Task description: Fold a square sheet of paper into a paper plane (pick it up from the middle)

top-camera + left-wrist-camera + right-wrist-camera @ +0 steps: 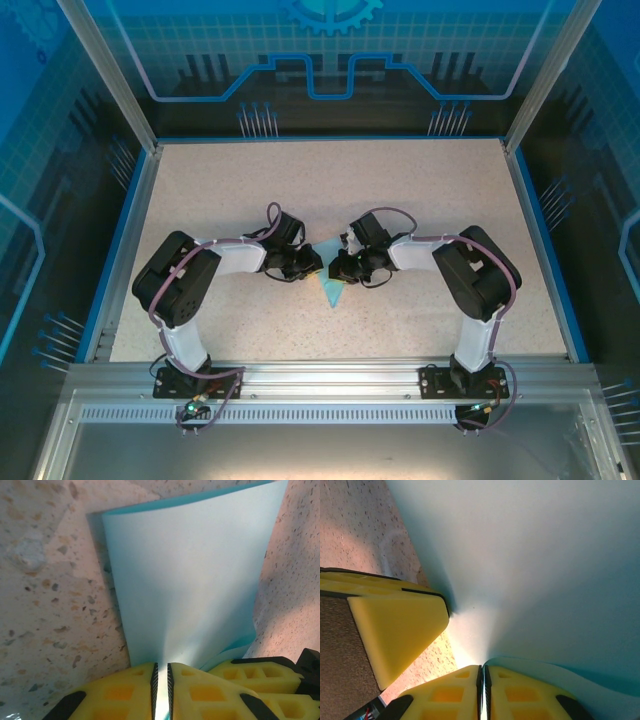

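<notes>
Both arms reach to the middle of the table (pixel 330 190), and their grippers meet there over the square sheet of paper (pixel 328 291). Between them, a small light-blue corner of the paper pokes out toward the near side.

The left gripper (pixel 161 672) has its jaws slightly open at the paper, and a thin edge of the sheet passes between the two yellow fingers. The right gripper (pixel 482 674) is also slightly open at the paper, with a narrow gap between its pads. The two grippers sit just beside each other: in the right wrist view, one yellow finger (pixel 395 625) of the left gripper lies close at the left.

From the left wrist view, the sheet rises away from the fingers as a smooth, slightly curved surface. A second layer curls at the lower right, so I judge that the paper is bent over on itself and is not lying flat. I think the two grippers are about to hold it close together so that the thin paper does not slip or spring open while a crease is made. I cannot tell how far the folding has gone.

The table is a beige speckled surface, matte and flat. It has a blue border (pixel 128 250), and an aluminium rail (pixel 320 378) runs along the near edge, where the arms are bolted. Blue walls with a printed line pattern (pixel 330 60) and metal posts (pixel 105 70) surround it.
</notes>
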{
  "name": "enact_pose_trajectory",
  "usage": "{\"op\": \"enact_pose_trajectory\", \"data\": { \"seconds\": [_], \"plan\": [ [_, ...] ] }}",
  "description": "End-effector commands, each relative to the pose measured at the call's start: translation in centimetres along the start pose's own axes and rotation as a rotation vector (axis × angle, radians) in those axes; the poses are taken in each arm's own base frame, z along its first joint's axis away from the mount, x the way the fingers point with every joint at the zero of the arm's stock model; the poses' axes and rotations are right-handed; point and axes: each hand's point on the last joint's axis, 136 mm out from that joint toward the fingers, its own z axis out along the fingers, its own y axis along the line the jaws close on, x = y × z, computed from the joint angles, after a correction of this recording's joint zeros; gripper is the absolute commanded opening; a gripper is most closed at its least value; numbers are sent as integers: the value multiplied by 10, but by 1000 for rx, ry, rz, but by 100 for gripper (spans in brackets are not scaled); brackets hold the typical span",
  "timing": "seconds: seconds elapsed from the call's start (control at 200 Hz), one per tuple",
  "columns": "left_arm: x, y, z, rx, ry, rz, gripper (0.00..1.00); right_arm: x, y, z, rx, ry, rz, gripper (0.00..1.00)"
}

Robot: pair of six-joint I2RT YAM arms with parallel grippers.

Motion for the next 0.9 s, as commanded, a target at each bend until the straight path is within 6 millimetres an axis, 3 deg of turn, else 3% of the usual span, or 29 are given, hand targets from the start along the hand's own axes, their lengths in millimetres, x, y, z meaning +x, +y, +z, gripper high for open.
{"op": "enact_pose_trajectory", "data": {
  "seconds": [0.0,0.285,0.64,0.77,0.895],
  "plan": [
    [3,1,5,-15,23,23,18,2,8,8,-19,21,-35,14],
    [1,-1,2,-11,11,16,18,4,4,10,-12,29,-34,24],
    [-17,-16,-26,18,-91,-6,19,9,-8,12,30,41,-30,41],
    [-12,-17,-26,35,-71,-2,19,10,-10,12,37,42,-29,37],
    [-4,-22,-27,67,-38,16,19,10,-13,11,50,40,-29,23]
  ]
}}
